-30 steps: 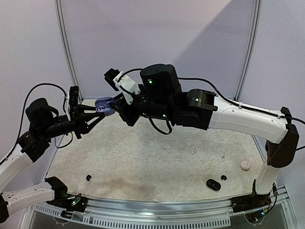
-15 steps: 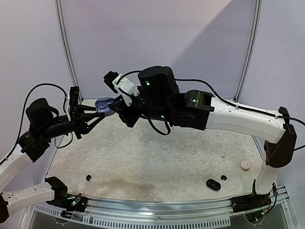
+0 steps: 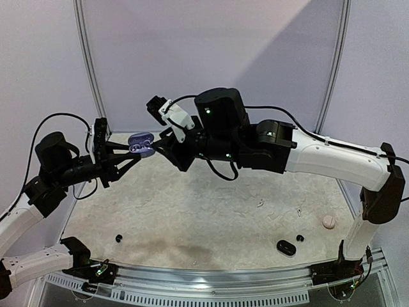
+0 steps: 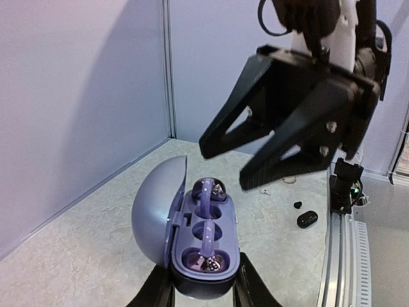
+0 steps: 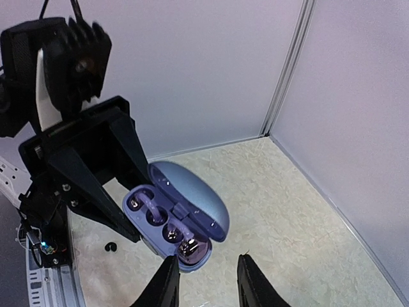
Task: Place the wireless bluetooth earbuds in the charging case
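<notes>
The purple charging case point(image 3: 139, 142) hangs above the table's back left with its lid point(image 4: 153, 217) swung open. My left gripper point(image 3: 131, 153) is shut on the case's lower end, one finger on each side point(image 4: 204, 291). Two purple earbuds lie in the case's wells, one at the far end point(image 4: 217, 189) and one at the near end point(image 4: 211, 261). In the right wrist view the case point(image 5: 167, 220) sits just beyond my right gripper point(image 5: 206, 281), which is open with nothing between its fingers. From above, the right gripper point(image 3: 165, 146) points at the case from the right without touching it.
A small black bud point(image 3: 119, 238) lies near the front left. At the front right are another black bud point(image 3: 300, 238), a black oval case point(image 3: 285, 247) and a pale round piece point(image 3: 329, 221). Lilac walls close the back and sides.
My right gripper has drawn back a little to the right, off the case, and its fingers have spread wider. The left gripper and the case have stayed still.
</notes>
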Available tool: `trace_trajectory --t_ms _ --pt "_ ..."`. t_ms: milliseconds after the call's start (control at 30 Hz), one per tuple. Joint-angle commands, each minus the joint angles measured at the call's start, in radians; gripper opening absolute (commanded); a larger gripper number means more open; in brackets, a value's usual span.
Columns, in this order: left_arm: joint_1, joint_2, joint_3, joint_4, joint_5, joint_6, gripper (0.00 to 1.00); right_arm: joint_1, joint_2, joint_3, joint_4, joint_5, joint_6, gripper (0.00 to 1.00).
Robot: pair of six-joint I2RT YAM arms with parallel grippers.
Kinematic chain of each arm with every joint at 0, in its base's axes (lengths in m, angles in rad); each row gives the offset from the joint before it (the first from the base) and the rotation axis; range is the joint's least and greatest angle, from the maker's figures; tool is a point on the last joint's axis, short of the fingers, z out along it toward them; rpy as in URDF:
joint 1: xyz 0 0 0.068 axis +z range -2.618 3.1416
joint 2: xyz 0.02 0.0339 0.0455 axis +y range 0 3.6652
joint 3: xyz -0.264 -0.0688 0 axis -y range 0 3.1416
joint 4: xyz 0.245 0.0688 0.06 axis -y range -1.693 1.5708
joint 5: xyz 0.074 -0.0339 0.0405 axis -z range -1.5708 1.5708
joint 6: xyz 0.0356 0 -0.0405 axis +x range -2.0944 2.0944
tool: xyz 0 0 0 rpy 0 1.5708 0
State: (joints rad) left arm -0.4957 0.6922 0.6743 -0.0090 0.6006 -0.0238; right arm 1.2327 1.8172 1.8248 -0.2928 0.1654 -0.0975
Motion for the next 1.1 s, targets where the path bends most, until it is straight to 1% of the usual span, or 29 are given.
trace_trajectory --t_ms 0,33,67,167,267,333,500,633,733,867,967,1067 --pt "-0.010 0.002 0.000 -0.052 0.033 0.089 0.00 -0.009 -0.073 -0.010 0.042 -0.053 0.005 0.27" --pt "-0.010 0.004 0.002 -0.060 0.030 0.096 0.00 -0.008 -0.068 -0.010 0.045 -0.070 0.003 0.23" --pt "-0.010 0.006 0.003 -0.068 0.031 0.101 0.00 -0.008 -0.064 -0.010 0.051 -0.087 0.002 0.21" --pt "-0.010 0.006 0.005 -0.074 0.036 0.102 0.00 -0.008 -0.045 -0.001 0.063 -0.147 -0.003 0.20" --pt "-0.010 0.007 0.008 -0.075 0.036 0.100 0.00 -0.006 -0.013 0.030 0.045 -0.189 -0.011 0.17" --pt "-0.011 0.008 0.008 -0.074 0.036 0.100 0.00 -0.006 0.006 0.050 0.028 -0.204 -0.018 0.17" --pt "-0.010 0.010 0.008 -0.075 0.043 0.106 0.00 -0.007 0.041 0.069 0.012 -0.185 -0.030 0.20" --pt "-0.011 0.009 0.008 -0.073 0.054 0.118 0.00 -0.008 0.055 0.071 0.002 -0.154 -0.040 0.20" --pt "-0.010 0.005 0.006 -0.065 0.064 0.123 0.00 -0.009 0.062 0.069 -0.010 -0.127 -0.040 0.17" --pt "-0.010 0.000 0.002 -0.045 0.076 0.114 0.00 -0.009 0.062 0.064 -0.027 -0.117 -0.042 0.09" --pt "-0.010 0.001 0.002 -0.026 0.070 0.100 0.00 -0.010 0.048 0.038 -0.024 -0.113 -0.042 0.05" --pt "-0.011 0.004 0.002 -0.019 0.070 0.090 0.00 -0.012 0.019 0.000 -0.007 -0.121 -0.042 0.02"
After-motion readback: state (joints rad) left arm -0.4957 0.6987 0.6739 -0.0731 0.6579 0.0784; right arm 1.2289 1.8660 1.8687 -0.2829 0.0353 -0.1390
